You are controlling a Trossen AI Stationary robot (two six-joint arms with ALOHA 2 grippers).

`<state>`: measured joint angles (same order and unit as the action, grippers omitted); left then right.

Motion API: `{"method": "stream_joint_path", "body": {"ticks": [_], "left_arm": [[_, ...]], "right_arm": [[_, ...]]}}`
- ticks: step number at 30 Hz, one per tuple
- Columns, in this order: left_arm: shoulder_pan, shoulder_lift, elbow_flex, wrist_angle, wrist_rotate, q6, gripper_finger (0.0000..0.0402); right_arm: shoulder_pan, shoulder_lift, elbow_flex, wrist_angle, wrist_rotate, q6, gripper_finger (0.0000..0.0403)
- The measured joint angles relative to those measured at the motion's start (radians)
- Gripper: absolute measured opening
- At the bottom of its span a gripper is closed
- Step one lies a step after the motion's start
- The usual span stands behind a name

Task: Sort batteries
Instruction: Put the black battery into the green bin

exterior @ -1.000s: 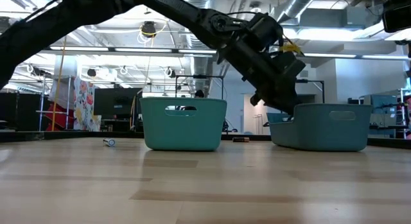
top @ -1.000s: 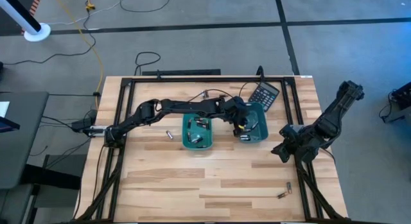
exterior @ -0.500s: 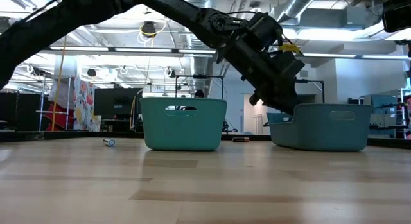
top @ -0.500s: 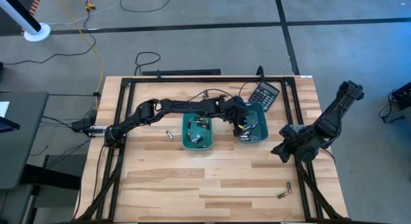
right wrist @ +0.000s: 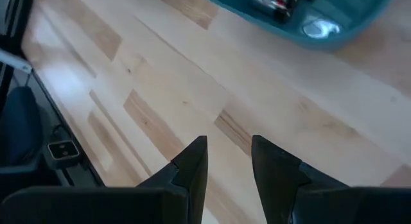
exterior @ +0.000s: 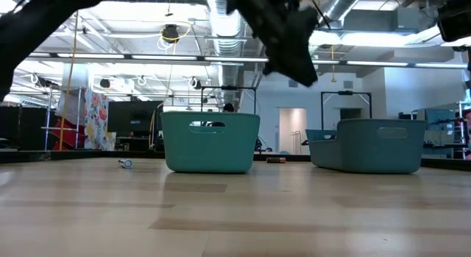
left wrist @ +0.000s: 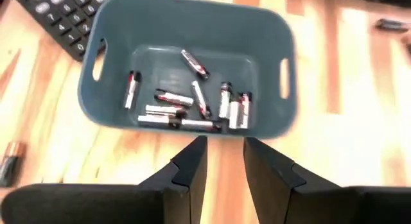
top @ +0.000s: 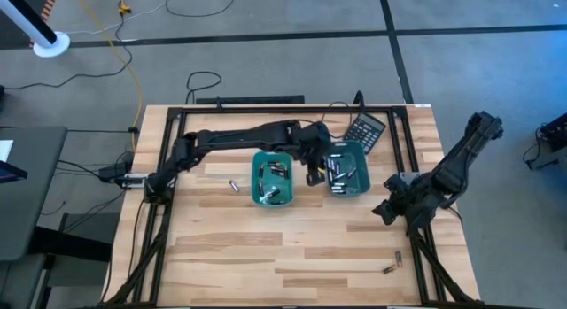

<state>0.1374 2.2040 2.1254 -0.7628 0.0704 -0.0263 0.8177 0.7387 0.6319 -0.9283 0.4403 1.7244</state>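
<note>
Two teal trays stand side by side mid-table: the left tray [top: 273,181] and the right tray [top: 346,171], each with several batteries lying in it. In the left wrist view, the right tray's batteries [left wrist: 192,108] lie on its floor. My left gripper [top: 312,170] hovers raised between the trays, near the right tray's rim; it is open and empty [left wrist: 225,150]. My right gripper [top: 384,208] waits open [right wrist: 229,153] near the table's right edge. A loose battery [top: 234,186] lies left of the trays, and two more [top: 392,266] near the near-right corner.
A black calculator [top: 364,129] lies at the far edge behind the right tray. In the low view, the left gripper [exterior: 288,43] hangs well above both trays [exterior: 211,143]. Bare wood stretches across the near half of the table [top: 266,256]. A black frame borders the table.
My left gripper has risen out of the right tray and drawn back toward the table's left, and now sits over the gap between the trays. Both trays have stayed in place.
</note>
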Motion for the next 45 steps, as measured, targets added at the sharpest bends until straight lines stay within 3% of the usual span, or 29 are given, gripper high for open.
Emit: {"method": "stream_joint_path", "body": {"ticks": [8,15,26,30,34,38,45], "left_arm": [[-0.05,-0.126,-0.073,-0.125,-0.123,0.007,0.0098],[-0.055,-0.305,-0.379,-0.017,-0.122,-0.04,0.0098],[-0.105,-0.711,-0.964,0.196,-0.119,-0.191,0.0098],[-0.152,-0.869,-1.123,0.22,-0.124,-0.268,0.0098],[-0.207,-1.004,-1.251,0.261,-0.145,-0.341,0.0098],[-0.263,-1.1,-1.342,0.278,-0.183,-0.414,0.0098],[-0.371,-1.163,-1.419,0.295,-0.238,-0.524,0.0098]], "right_arm": [[0.0,0.111,0.059,-0.004,-0.083,0.108,0.0136],[-0.017,0.275,0.208,-0.008,-0.132,0.145,0.0121],[-0.029,0.555,0.267,0.084,-0.468,0.224,0.0118],[-0.037,0.629,0.267,0.208,-0.507,0.214,0.0119],[-0.062,0.699,0.268,0.332,-0.577,0.206,0.0131],[-0.102,0.785,0.268,0.37,-0.776,0.207,0.015],[-0.163,0.94,0.276,0.436,-0.988,0.158,0.0161]]}}
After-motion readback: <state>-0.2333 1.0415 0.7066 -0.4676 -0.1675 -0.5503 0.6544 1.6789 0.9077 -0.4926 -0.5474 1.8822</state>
